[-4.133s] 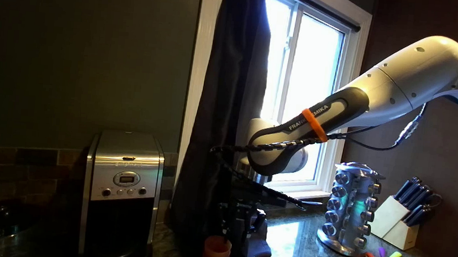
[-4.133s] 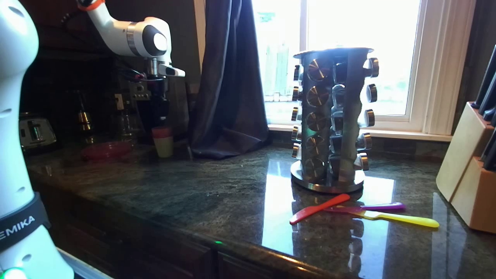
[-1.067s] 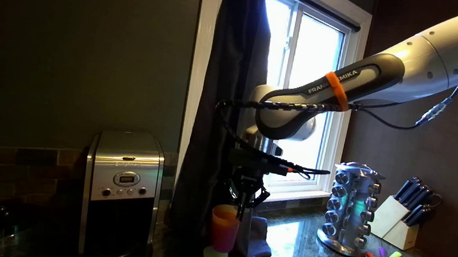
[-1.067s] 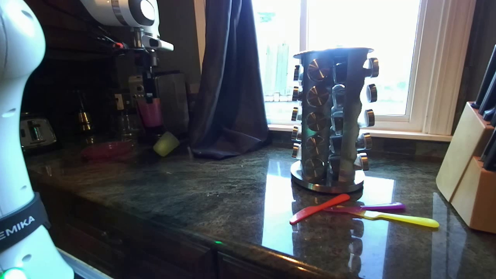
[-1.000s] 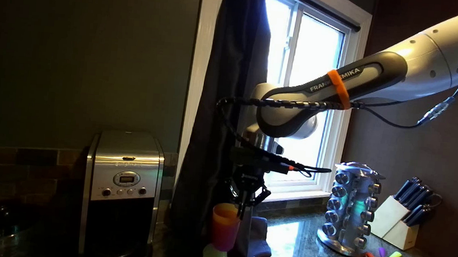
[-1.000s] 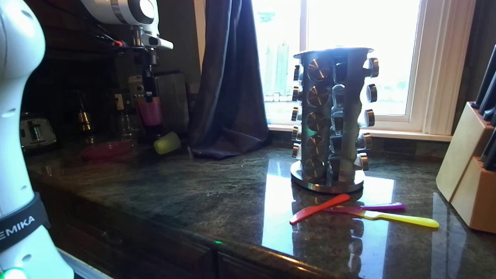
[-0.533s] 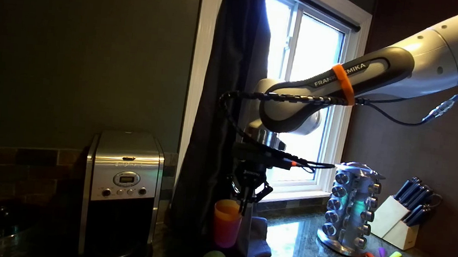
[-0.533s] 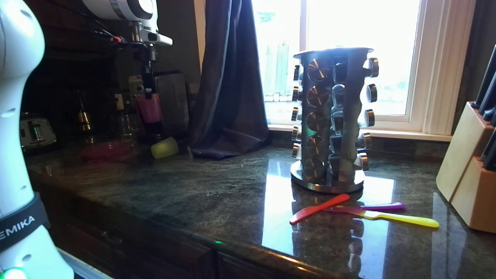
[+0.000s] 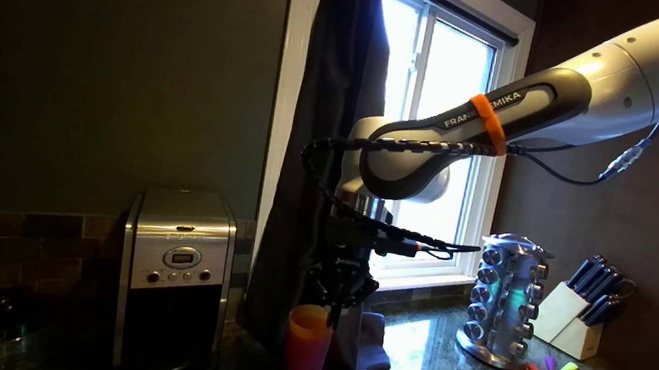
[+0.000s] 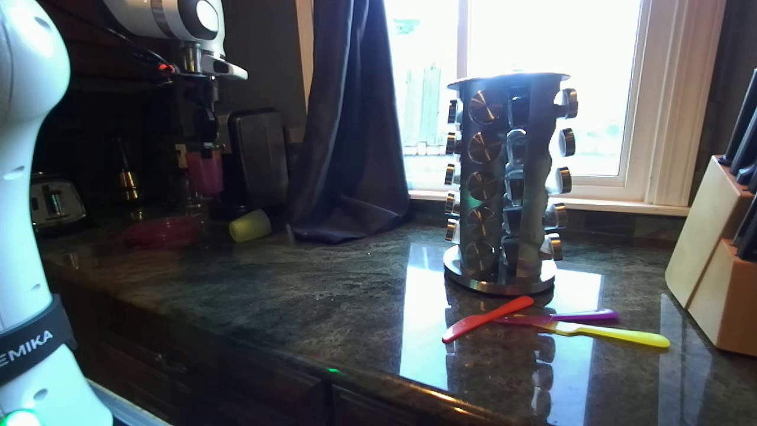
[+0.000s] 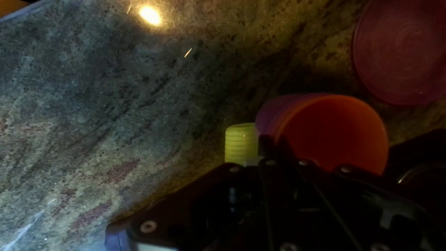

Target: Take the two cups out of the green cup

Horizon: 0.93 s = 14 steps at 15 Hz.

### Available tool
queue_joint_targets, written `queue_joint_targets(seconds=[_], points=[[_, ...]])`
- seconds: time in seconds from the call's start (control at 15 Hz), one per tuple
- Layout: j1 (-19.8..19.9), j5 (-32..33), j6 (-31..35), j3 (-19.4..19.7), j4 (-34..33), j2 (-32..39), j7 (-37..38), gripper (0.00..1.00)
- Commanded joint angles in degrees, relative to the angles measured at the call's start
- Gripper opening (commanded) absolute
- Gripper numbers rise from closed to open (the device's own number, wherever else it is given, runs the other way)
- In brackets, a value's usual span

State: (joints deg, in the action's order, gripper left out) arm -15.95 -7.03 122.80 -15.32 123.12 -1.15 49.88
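Observation:
The orange cup (image 11: 336, 129) sits nested inside the purple cup (image 11: 270, 113). Together they look orange to pink in an exterior view (image 9: 308, 348) and pink in an exterior view (image 10: 205, 174). My gripper (image 9: 333, 319) is shut on their rims at one side, one fingertip inside the orange cup, and holds the pair in the air, roughly upright. The fingertips also show in the wrist view (image 11: 273, 143). The green cup (image 10: 250, 226) lies on its side on the counter, below the held cups. It is partly hidden by the purple cup and gripper in the wrist view (image 11: 240, 143).
A pink-red plate (image 10: 162, 231) lies on the counter near the cups. A coffee maker (image 9: 176, 261) and a dark curtain (image 10: 355, 165) stand close by. A spice rack (image 10: 502, 183), plastic knives (image 10: 615, 336) and a knife block (image 10: 709, 260) are farther off; a toaster (image 10: 56, 201) is at the back.
The orange and purple cups have been lifted out of the green cup, which has tipped from upright onto its side. In the last half second my gripper has shifted left and slightly down with them.

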Motion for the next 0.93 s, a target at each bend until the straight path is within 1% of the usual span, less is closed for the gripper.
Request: queue_joint_targets(seconds=[0.0, 0.2, 0.33, 0.87], points=[[-0.6, -0.79, 4.56, -1.01, -1.76, 4.49, -4.31, 0.01], [-1.33, -0.13, 9.5, -1.37, -2.81, 8.38, -6.26, 0.01], [-2.25, 0.88, 10.73, -1.34, -4.62, 11.98, -6.86, 0.01], [-6.96, 3.75, 10.09, -0.15, -12.06, 23.08, -9.64, 0.01]])
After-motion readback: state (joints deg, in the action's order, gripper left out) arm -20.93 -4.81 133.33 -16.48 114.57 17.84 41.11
